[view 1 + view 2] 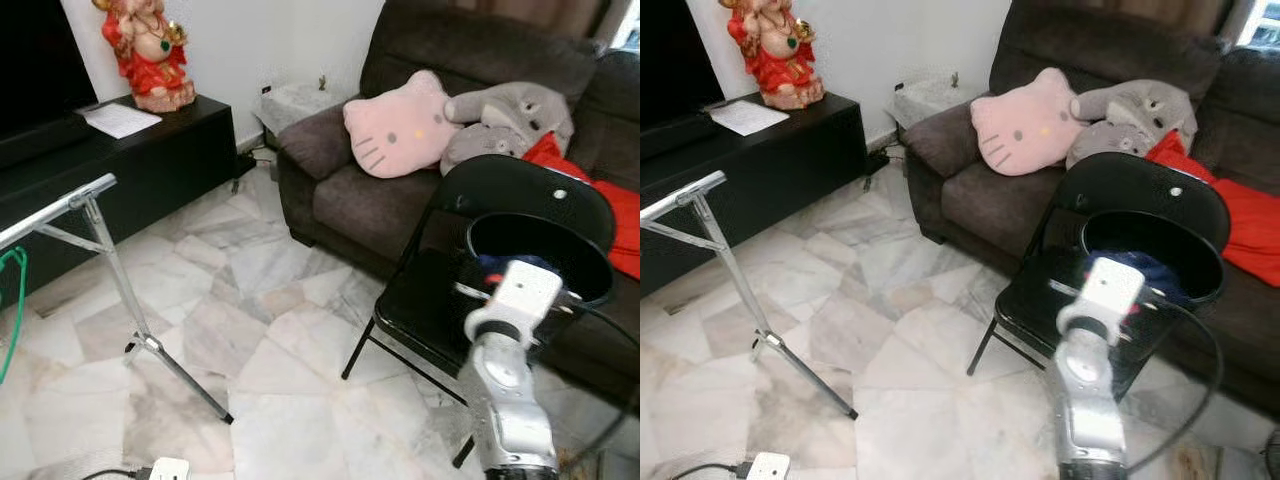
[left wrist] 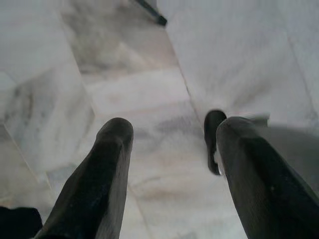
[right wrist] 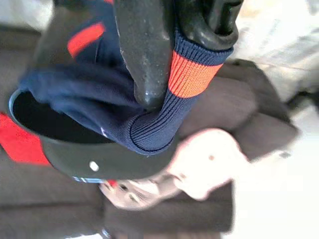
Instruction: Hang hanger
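Right gripper (image 3: 164, 74) clamping navy garment (image 3: 99, 99) over black basket (image 1: 540, 250) | left gripper (image 2: 169, 164) hanging open, empty | green hanger (image 1: 12, 310) on rack (image 1: 60, 205) | hanging looking barely underway

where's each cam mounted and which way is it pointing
Left eye view: head camera looking forward and down at the marble floor, sofa and black bucket on a chair; right arm in front.
Right eye view: same scene, shifted.
Left wrist view: along the open left end effector at the floor.
Right wrist view: along the right end effector, shut on navy clothing above the bucket.
Shared: bucket, pink cushion.
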Robot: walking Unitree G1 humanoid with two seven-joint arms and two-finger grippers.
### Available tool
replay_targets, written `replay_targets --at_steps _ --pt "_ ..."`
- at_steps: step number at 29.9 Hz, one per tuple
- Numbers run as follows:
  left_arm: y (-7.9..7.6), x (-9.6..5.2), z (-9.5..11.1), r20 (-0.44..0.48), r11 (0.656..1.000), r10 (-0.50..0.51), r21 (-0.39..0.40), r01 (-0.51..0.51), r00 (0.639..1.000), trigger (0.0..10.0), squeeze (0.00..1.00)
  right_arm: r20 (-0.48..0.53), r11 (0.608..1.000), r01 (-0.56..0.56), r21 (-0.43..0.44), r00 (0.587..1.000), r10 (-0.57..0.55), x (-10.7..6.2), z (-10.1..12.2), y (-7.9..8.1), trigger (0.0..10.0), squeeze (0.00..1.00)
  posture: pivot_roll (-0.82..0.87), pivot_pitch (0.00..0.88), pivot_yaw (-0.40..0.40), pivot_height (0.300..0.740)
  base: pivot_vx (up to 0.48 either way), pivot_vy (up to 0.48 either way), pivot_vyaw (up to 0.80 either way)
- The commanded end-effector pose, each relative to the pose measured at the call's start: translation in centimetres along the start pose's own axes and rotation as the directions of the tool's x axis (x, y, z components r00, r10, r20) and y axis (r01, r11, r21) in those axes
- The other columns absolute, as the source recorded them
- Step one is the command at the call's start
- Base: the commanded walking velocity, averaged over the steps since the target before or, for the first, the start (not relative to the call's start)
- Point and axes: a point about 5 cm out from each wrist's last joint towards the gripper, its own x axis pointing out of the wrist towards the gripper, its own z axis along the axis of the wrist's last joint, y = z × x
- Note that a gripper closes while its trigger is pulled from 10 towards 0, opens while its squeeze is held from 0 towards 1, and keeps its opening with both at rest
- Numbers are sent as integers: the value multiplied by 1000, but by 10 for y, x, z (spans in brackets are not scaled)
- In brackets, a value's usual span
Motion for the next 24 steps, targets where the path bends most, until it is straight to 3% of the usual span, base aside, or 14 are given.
replay_targets --at_steps 1,19,24 --pt "-3 -3 -12 -40 1000 -12 2 12 999 10000 0 37 1000 -2 -16 999 3 1 6 -3 10000 0 61 27 -25 740 -326 0 0" --pt "-5 -3 -13 -39 1000 -13 -1 13 999 10000 0 51 995 -76 -70 996 80 2 5 5 10000 0 55 24 -31 740 -324 0 0" --pt "-5 -3 -12 -42 1000 -10 4 10 999 10000 0 52 987 -114 -115 991 120 4 3 6 10000 0 58 28 -33 740 -49 0 0"
